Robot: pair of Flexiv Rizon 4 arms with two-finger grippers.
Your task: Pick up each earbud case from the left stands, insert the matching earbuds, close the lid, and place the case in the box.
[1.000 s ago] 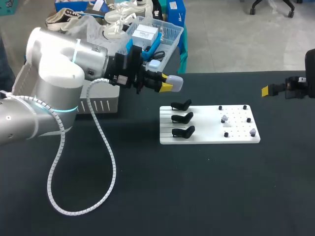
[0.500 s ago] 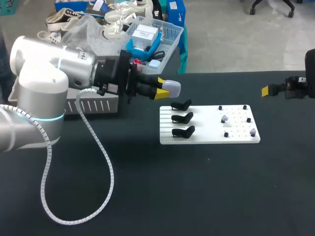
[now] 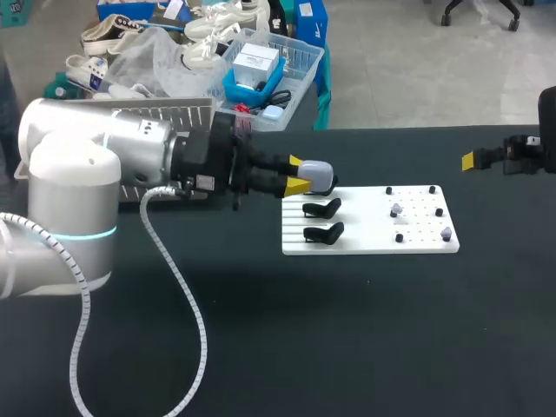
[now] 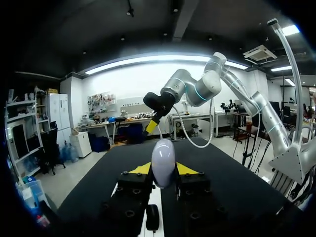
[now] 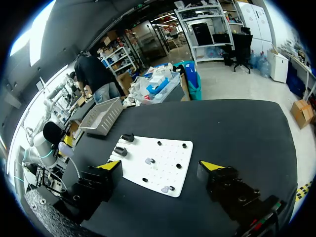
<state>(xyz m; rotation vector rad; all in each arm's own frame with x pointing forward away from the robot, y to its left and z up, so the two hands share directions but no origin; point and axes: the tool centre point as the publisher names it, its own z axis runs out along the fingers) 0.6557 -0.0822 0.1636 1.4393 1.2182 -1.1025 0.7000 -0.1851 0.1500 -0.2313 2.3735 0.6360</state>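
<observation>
Head view: my left arm (image 3: pixel 95 174) stretches nearly level across the black table (image 3: pixel 347 339), wrist horizontal. The left gripper (image 3: pixel 304 179) is clenched on a pale oval plastic earbud case (image 3: pixel 320 176), a yellow tip on either side. The case shows at the far left corner of the white flat board (image 3: pixel 369 239), just beyond two black stands (image 3: pixel 322 208) (whether it touches anything below cannot be told). Small grey earbuds (image 3: pixel 396 209) sit on the board's right half. The left wrist view shows the case upright between the fingertips. The right gripper (image 3: pixel 486 158) hangs near the table's right edge, well apart, its fingers spread wide on nothing. A grey perforated plastic box (image 5: pixel 101 116) stands beyond the board.
</observation>
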